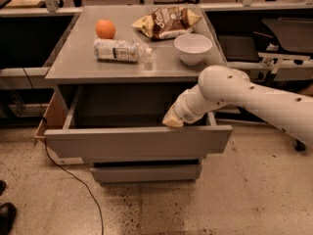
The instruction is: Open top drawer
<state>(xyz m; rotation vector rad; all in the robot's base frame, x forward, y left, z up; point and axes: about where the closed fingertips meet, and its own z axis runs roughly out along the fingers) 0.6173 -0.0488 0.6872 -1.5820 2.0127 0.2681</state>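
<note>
The top drawer (137, 143) is a wide grey drawer with a flat front panel. It stands pulled far out from the grey cabinet (73, 67), and its plain grey interior (122, 106) shows. My white arm reaches in from the right. The gripper (172, 120) sits at the upper edge of the drawer front, just right of its middle, at the inner side of the panel. A narrower lower drawer front (145, 173) shows below it.
On the cabinet top lie an orange (105, 29), a plastic bottle on its side (120, 50), a chip bag (166, 21) and a white bowl (192, 47). A black cable (73, 177) runs over the floor at left. Shelving stands to the right.
</note>
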